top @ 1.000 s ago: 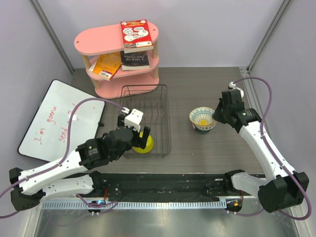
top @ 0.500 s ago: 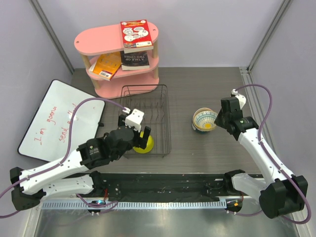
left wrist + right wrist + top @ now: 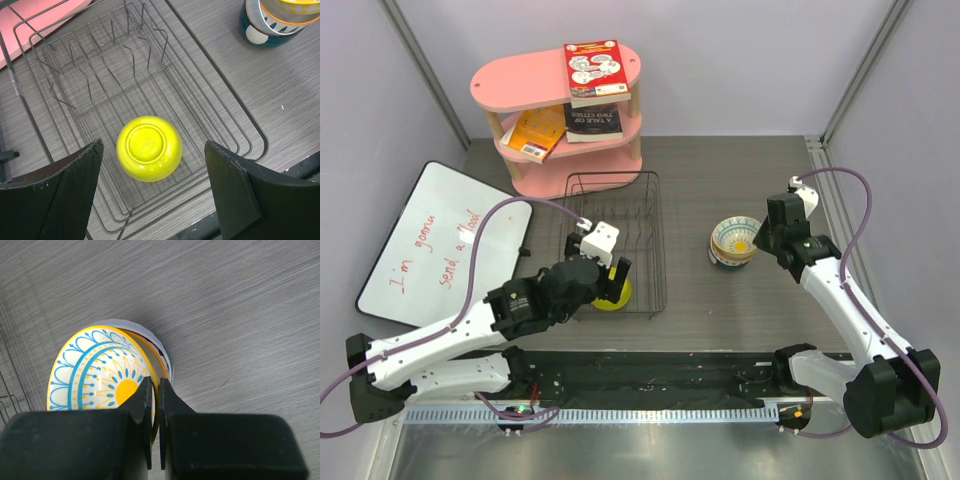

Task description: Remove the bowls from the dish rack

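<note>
The black wire dish rack (image 3: 653,235) holds one bright yellow-green bowl (image 3: 613,299), upside down near its front end, also in the left wrist view (image 3: 149,147). My left gripper (image 3: 611,283) hovers just above that bowl, open, one finger on each side and clear of it (image 3: 150,200). My right gripper (image 3: 758,240) is shut on the rim of the teal-and-white bowl (image 3: 95,375), which is tilted and sits on a stack of bowls (image 3: 731,256) on the table right of the rack. Only rims and sides of the bowls beneath show. The rack (image 3: 115,95) holds nothing else.
A pink three-level shelf (image 3: 560,110) with books stands behind the rack. A whiteboard (image 3: 435,245) lies on the table to the left. A black strip (image 3: 650,375) runs along the table's near edge by the arm bases.
My right gripper has come down slightly and tilted the teal-and-white bowl it holds. My left gripper has shifted slightly right over the yellow-green bowl.
</note>
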Action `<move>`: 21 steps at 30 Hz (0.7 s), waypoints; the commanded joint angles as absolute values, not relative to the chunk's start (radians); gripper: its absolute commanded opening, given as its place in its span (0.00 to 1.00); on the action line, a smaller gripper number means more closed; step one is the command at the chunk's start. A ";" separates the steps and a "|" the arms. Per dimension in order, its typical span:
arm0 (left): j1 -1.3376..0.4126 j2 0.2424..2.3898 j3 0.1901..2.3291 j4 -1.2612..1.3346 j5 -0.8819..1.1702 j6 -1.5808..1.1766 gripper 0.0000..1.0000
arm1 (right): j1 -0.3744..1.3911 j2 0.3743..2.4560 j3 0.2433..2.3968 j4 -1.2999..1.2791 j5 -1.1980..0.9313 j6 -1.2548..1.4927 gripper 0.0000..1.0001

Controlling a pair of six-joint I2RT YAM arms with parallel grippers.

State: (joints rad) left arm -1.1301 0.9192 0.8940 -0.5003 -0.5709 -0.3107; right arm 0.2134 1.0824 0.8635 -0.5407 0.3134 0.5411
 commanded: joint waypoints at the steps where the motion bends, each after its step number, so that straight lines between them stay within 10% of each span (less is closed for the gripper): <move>1: -1.126 0.922 0.908 -0.459 -0.571 -0.319 0.82 | 0.210 1.071 0.854 -0.414 0.313 0.577 0.01; 11: -1.126 0.943 0.916 -0.451 -0.563 -0.313 0.82 | 0.209 1.063 0.787 -0.350 0.301 0.581 0.01; 21: -1.126 0.965 0.927 -0.456 -0.555 -0.310 0.82 | 0.210 1.022 0.723 -0.351 0.265 0.615 0.33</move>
State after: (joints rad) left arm -1.1301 0.9607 0.8944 -0.4976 -0.5560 -0.3077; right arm 0.2127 1.0569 0.7364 -0.4080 0.2760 0.5846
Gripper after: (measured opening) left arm 0.820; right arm 0.302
